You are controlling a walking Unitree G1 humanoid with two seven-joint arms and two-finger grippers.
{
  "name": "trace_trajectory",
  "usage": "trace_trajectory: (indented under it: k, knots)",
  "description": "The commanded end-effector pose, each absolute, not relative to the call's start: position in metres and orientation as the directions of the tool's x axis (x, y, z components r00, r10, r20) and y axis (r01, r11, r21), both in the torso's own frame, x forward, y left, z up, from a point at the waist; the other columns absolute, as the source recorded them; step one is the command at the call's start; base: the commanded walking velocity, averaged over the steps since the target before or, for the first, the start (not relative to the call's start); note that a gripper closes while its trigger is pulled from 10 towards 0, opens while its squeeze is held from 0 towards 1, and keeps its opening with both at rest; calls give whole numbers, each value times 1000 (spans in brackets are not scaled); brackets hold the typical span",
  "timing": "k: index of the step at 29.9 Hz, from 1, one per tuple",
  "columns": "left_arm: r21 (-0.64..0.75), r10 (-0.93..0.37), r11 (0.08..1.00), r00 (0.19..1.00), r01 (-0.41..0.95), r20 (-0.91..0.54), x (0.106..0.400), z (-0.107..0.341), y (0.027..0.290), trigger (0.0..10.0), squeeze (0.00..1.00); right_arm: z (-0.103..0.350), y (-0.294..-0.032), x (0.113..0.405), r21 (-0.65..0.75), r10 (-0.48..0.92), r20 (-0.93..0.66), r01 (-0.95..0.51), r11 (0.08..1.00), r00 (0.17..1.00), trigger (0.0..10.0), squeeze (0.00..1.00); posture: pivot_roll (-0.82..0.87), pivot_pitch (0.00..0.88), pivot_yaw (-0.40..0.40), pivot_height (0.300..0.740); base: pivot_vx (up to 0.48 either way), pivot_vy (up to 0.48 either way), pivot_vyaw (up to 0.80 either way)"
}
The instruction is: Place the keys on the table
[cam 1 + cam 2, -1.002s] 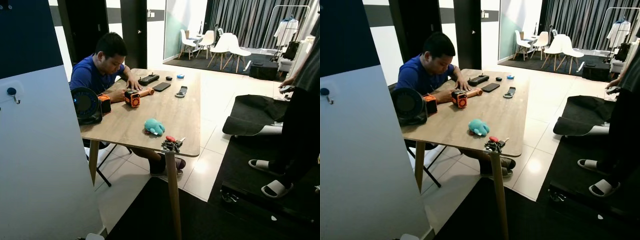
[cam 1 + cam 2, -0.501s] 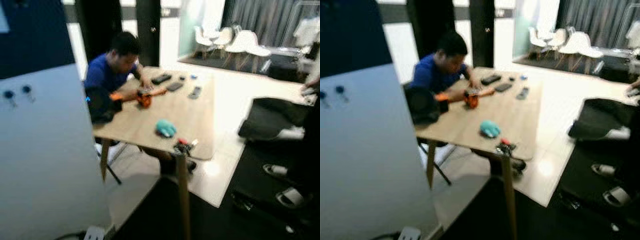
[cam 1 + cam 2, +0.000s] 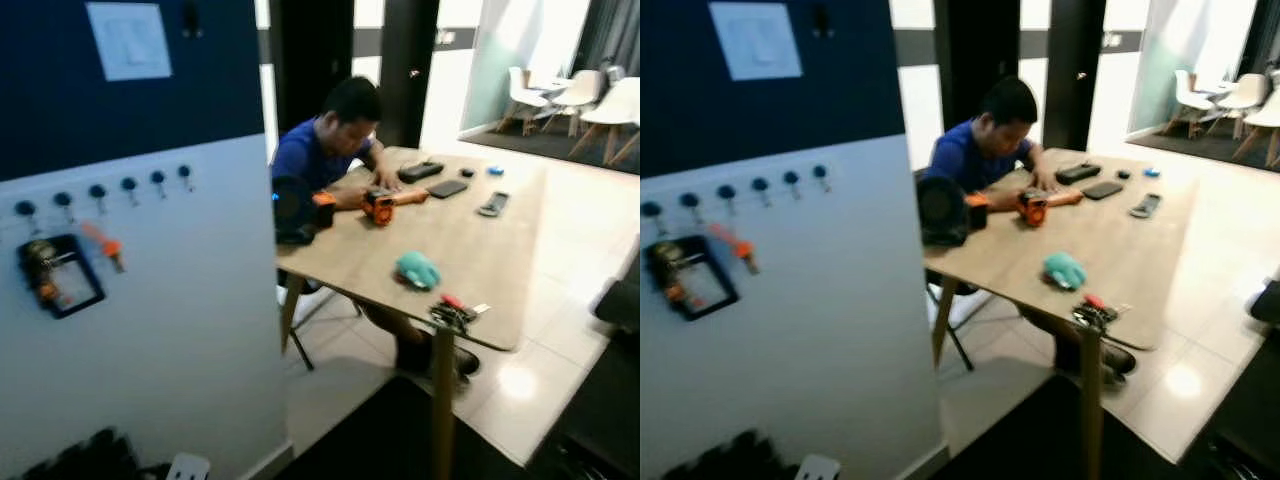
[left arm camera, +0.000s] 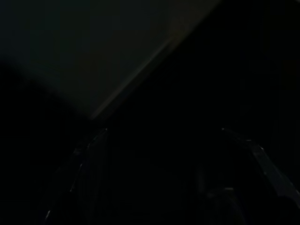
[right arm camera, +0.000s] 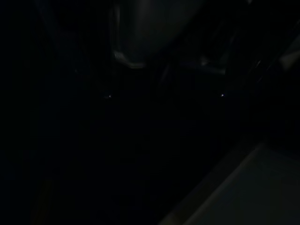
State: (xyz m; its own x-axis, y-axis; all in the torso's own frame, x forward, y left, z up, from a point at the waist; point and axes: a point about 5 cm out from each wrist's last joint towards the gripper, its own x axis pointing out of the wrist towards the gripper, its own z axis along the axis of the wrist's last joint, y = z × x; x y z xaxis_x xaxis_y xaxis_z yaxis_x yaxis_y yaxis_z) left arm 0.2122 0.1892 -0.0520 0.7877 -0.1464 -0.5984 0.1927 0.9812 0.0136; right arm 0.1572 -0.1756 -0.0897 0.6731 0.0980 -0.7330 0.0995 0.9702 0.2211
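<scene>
Two wrist views are nearly black, so honestly can't tell how the fingers sit on either arm, spread or pressed together, or whether they hold or touch anything; the left wrist view just has faint dark finger outlines point(image 4: 84, 159) against a dim pale surface. Keys point(image 3: 452, 313) lie on the desk point(image 3: 480, 250) right at its near corner, above the leg, with a red bit on the bunch. Just behind them is a teal plush toy point(image 3: 417, 269), and further back an orange gadget point(image 3: 378, 206), a black fan point(image 3: 292, 212), a phone point(image 3: 447, 188) and a remote point(image 3: 494, 204). A person point(image 3: 325, 150) in a blue shirt sits at the far side, hands by the orange thing. Compared to a second ago the whole picture has swung, so it's the camera that moved: the desk now sits further right, and way more of the blue-and-white panel point(image 3: 150, 300) shows on the left, with a row of hooks point(image 3: 128, 185), a black item point(image 3: 60, 275) hanging from them and a paper point(image 3: 128, 40) up top. Keys look to be in the same spot on the desk as before.
</scene>
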Motion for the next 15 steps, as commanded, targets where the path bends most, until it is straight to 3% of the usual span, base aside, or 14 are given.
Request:
trace_trajectory:
  k: [1, 15]
  knots:
    - [17, -138, 982, 768, 190, -626, 204, -57, 193, 10000, 0, -90, -175, 158, 218, 97, -733, 97, 971, 673, 10000, 0, 68, 0, 29, 740, 0, 0, 800]
    - [39, -117, 982, 758, 185, -641, 204, -58, 196, 10000, 0, -89, -175, 159, 214, 89, -733, 104, 971, 674, 10000, 0, 71, 4, 37, 740, 0, 0, 800]
